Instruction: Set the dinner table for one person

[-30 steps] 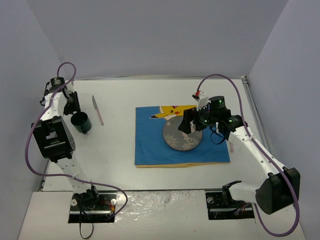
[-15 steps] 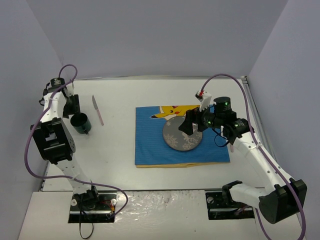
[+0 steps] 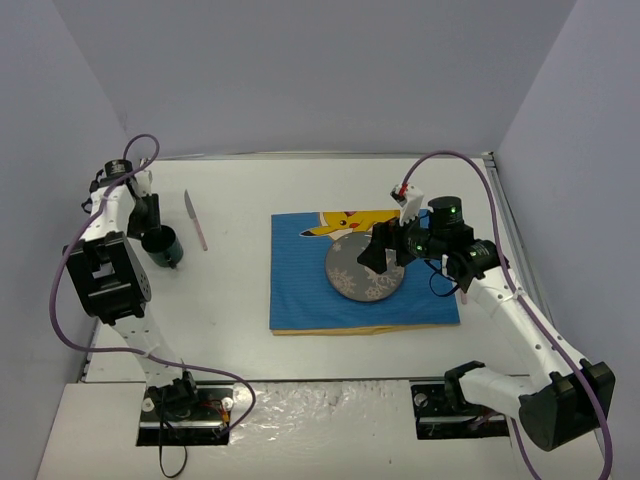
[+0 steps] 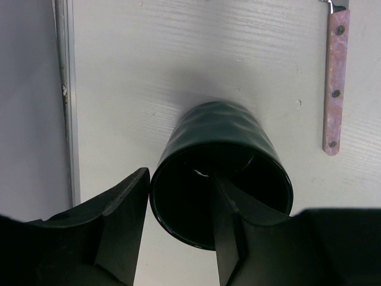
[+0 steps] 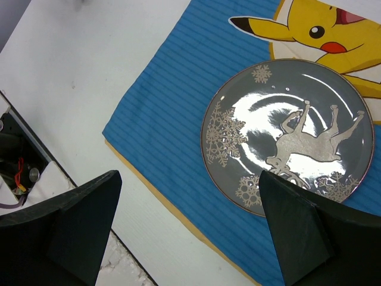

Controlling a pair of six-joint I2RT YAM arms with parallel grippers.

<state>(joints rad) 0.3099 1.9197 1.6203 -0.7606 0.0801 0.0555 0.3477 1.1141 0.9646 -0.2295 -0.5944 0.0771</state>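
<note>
The dinner table [image 3: 240, 190] is a wide white top. On it lies a blue cartoon-print placemat [image 3: 300, 290] with a grey plate [image 3: 362, 275] on it. My right gripper [image 3: 385, 252] hovers over the plate's right side, open and empty. In the right wrist view its jaws [image 5: 189, 176] stand wide apart above the plate [image 5: 289, 137] and the placemat [image 5: 166, 107]. My left gripper [image 3: 153, 232] is closing on a dark green cup [image 3: 165, 250] at the table's left edge. In the left wrist view one finger [image 4: 229, 226] is inside the cup [image 4: 220, 128], the other outside.
A knife with a pink handle [image 3: 196, 222] lies right of the cup, also in the left wrist view [image 4: 335, 83]. The table's metal rail [image 4: 66, 89] runs close on the cup's left. A small pink item [image 3: 463, 297] shows by the placemat's right edge, partly under my right arm.
My right gripper has stayed over the plate. My left gripper has shifted slightly toward the cup.
</note>
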